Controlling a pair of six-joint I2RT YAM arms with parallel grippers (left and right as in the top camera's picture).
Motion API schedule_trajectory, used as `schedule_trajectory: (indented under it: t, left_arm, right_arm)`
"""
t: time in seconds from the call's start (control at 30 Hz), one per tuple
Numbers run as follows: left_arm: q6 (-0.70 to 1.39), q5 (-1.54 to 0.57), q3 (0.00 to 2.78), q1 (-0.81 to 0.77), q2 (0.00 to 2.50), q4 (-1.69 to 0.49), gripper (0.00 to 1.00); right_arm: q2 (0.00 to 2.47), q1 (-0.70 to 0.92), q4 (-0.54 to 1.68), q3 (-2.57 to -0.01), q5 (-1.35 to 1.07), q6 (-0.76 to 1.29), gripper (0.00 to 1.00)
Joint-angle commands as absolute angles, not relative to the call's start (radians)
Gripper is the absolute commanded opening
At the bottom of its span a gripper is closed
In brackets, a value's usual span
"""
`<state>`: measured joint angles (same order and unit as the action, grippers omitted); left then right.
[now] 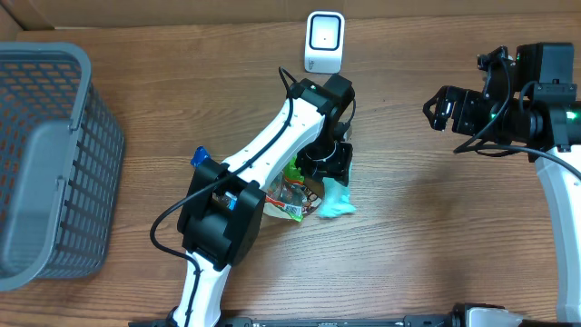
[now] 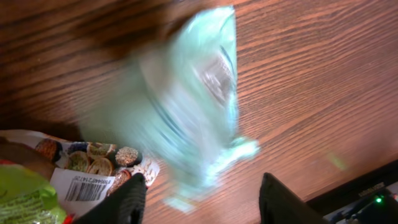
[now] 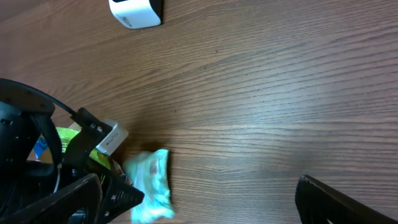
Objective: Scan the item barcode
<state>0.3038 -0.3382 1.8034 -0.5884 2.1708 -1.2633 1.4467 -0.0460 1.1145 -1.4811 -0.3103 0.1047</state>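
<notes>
We see left gripper [image 2: 202,193] released around teal packet [image 2: 186,112] mid-frame, just letting it go; right gripper [image 1: 440,107] spread, idle.

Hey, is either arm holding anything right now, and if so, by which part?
Nothing seems held. The left gripper has its jaws apart, with the blurred pale teal plastic packet between them, not pinched. The right gripper is open and empty.

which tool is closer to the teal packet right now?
Left. The left tool is right above the teal packet; the right tool hangs well off to the packet's right, over bare table.
</notes>
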Motion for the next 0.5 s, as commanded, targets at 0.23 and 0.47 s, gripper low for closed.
schedule_trajectory:
  t: [0.23, 0.47]
  left_arm:
    - [0.291, -0.368, 1.962, -0.459, 2.176, -1.336, 0.52]
    - [0.220, -0.393, 2.232, -0.300, 2.176, -1.496, 0.40]
  right_arm:
    - [1.489, -0.046, 1.126, -1.492, -0.428, 0.143, 0.99]
    - [1.600, 0.002, 1.182, -1.491, -0.511, 0.143, 0.90]
